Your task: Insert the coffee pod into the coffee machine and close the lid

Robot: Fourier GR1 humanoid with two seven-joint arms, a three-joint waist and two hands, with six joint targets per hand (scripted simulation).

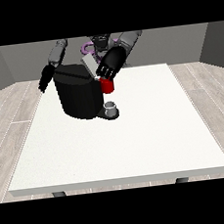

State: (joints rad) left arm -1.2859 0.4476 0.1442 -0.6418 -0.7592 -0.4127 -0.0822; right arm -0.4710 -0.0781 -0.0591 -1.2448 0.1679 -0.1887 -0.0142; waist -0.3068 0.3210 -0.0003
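Coffee pod: it does not plainly show in this view
Grey thing (111,105): a small round grey cup-like shape stands on the dark base plate at the foot of the machine, at 5 o'clock from the machine's body; whether it is the pod I cannot tell
Coffee machine (77,93): a large black rounded-box machine standing on the table's far left part; its pale grey lid (88,65) is tilted up at the top
Red thing at the machine (107,86): a small red cylinder at the machine's front, at 3 o'clock from its body and straight above the grey thing
Hand at the view's right (110,65): black, over the machine's top at 1 o'clock, fingertips pointing down, just above the red thing; fingers look slightly curled, and whether they clamp anything I cannot tell
Hand at the view's left (45,78): black, hanging beside the machine at 10 o'clock, apart from it, fingers straight and pointing down
Table (137,145): large white rectangular top, on it the machine
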